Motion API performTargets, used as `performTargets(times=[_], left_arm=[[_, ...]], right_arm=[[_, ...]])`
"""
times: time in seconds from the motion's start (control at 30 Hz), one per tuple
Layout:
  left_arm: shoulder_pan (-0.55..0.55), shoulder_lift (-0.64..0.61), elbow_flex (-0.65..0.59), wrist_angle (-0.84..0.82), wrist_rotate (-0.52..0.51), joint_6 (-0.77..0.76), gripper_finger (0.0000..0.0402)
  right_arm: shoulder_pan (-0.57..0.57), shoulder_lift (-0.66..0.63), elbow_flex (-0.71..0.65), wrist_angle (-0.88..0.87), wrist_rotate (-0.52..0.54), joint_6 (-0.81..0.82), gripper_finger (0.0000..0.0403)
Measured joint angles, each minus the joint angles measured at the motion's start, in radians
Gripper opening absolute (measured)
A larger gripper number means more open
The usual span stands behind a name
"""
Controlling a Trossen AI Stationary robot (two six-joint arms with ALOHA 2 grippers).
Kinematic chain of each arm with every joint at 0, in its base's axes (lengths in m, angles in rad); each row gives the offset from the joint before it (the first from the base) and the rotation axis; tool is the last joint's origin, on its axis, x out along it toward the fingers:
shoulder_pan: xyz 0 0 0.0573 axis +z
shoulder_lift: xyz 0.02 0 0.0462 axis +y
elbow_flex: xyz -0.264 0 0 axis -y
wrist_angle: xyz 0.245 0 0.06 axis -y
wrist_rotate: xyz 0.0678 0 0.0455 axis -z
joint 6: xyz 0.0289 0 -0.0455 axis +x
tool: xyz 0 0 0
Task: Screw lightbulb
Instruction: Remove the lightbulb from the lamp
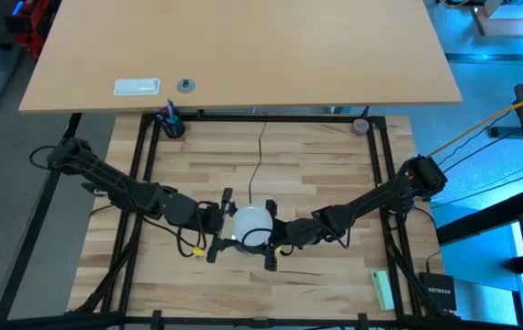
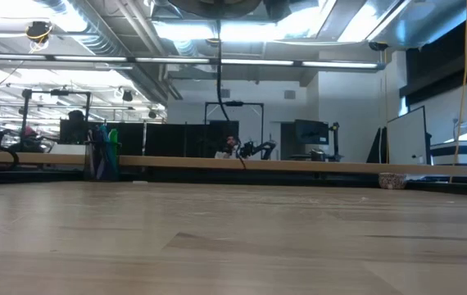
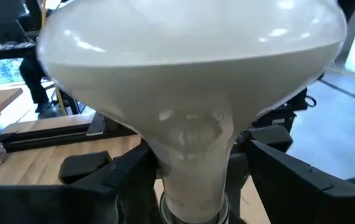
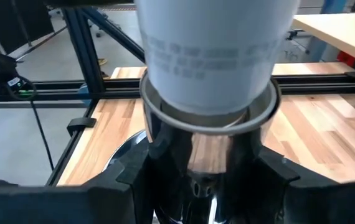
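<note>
Two pincers meeting mid-table, left pincer (image 1: 227,223) open around upright lightbulb (image 1: 251,223) neck, globe up, right pincer (image 1: 272,236) gripping socket (image 4: 210,143) beneath.

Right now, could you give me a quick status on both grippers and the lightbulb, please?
Left gripper part open around lightbulb neck. Right gripper shut on metal socket beneath it. Bulb neck sits in socket mouth. Nothing in the way.

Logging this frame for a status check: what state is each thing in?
lightbulb: globe up, neck sunk into the socket, screw base hidden.
socket: held up, lightbulb in its mouth.
left gripper: part open around the lightbulb's neck.
right gripper: shut on the socket.
</note>
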Motion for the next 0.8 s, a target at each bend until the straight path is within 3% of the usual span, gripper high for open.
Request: performTargets(times=[0.17,0.33,0.67,0.8], left_arm=[[0.0,0.0,0.0,-0.002,0.009,0.032,0.0215],[0.015,0.0,0.0,0.0,-0.011,0.013,0.0142],[-0.031,0.02,0.002,0.024,-0.412,-0.04,0.0131],[-0.038,0.064,0.003,0.085,-0.486,-0.074,0.0131]], right_arm=[[0.0,0.0,0.0,-0.006,-0.01,-0.001,0.0179],[0.0,0.0,0.0,-0.003,0.05,-0.019,0.0179],[0.0,0.0,0.0,-0.016,0.449,0.003,0.0179],[0.001,0.0,-0.003,-0.021,0.511,0.029,0.0179]])
